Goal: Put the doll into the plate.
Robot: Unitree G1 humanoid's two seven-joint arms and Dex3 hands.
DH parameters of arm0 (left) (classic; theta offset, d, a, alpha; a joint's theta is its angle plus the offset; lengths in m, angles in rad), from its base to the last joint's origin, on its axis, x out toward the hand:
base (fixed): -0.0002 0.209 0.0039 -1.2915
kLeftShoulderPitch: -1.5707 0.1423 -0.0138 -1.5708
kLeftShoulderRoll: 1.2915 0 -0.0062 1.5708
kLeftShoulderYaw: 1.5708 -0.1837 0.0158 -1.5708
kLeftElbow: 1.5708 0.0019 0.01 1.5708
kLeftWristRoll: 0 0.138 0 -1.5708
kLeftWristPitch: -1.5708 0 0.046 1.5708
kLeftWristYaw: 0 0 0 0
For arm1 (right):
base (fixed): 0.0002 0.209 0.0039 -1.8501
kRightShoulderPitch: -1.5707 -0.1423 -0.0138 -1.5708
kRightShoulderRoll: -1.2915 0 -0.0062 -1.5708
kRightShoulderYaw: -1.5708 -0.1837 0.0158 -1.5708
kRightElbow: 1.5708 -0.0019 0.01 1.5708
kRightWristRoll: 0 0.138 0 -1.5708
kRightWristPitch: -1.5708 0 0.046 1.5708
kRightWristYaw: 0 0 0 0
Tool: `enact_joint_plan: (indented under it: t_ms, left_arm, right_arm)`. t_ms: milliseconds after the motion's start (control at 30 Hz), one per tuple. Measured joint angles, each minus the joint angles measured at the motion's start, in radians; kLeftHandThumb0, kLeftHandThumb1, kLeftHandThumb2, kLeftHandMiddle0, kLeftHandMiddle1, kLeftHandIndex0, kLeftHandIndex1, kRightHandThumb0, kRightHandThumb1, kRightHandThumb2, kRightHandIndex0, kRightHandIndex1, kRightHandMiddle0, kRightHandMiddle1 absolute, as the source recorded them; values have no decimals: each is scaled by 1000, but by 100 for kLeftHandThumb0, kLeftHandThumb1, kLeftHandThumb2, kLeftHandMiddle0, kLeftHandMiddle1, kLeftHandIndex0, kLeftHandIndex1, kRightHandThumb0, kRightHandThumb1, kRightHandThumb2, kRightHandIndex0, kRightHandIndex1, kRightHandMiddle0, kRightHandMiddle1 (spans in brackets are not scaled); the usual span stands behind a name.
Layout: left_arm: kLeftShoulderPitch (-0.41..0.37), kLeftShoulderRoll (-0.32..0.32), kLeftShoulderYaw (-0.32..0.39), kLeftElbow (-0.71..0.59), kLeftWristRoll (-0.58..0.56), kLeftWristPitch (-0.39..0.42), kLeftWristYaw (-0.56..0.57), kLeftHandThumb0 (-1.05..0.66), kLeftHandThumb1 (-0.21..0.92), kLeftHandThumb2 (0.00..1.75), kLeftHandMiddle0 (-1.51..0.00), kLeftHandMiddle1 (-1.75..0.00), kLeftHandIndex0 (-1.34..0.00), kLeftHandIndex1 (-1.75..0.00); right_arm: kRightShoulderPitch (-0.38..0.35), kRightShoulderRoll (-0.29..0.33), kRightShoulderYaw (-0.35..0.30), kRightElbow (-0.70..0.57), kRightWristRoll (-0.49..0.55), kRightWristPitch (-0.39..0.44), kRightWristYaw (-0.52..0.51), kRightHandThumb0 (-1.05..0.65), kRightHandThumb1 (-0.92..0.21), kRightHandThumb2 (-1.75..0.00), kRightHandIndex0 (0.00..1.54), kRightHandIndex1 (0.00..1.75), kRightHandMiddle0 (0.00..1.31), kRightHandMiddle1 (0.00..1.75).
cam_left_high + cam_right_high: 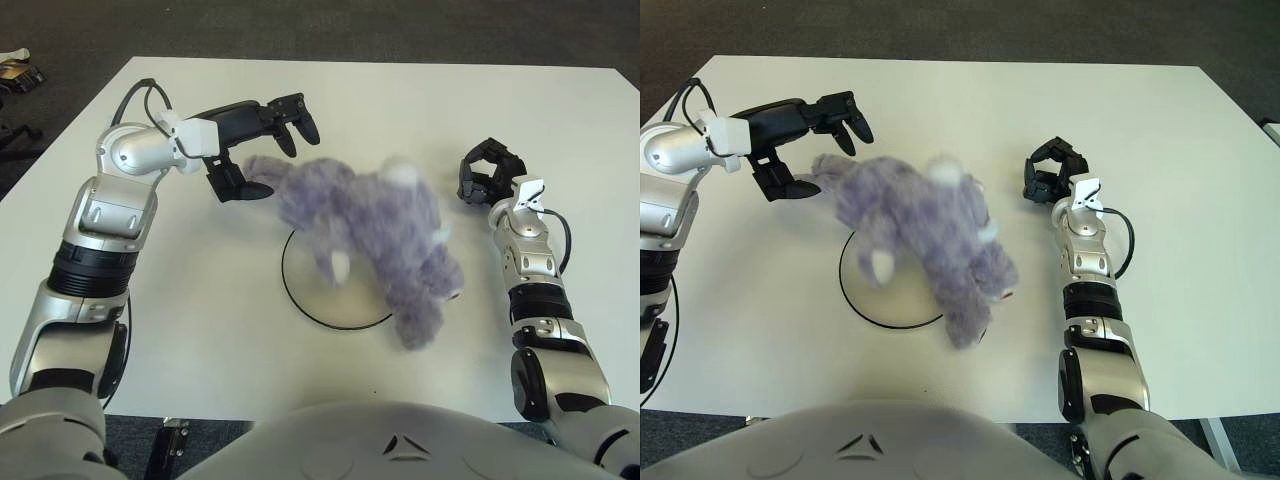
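Left hand [255,140] hangs just behind the plate [300,295] with fingers splayed and empty, so the doll [375,225] flops across it; right hand [487,172], curled on nothing, idles well off to the plate's right.

Doll [930,235] over plate [862,297]; left hand [805,140] fingers spread.

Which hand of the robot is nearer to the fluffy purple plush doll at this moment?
Left. The left hand is open just beside the upper-left end of the fluffy purple plush doll. The right hand shows to the doll's right, with bare white table between them.
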Motion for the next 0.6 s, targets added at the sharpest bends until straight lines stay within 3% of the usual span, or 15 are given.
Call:
enact_joint_plan:
  t_ms: [600]
  left_arm:
    - [2, -10, 2, 13, -14, -12, 8, -38, 12, 127, -3, -99, 0, -117]
  right_arm:
    - [0, -3, 2, 0, 2, -1, 5, -48, -34, -129, 135, 175, 59, 175]
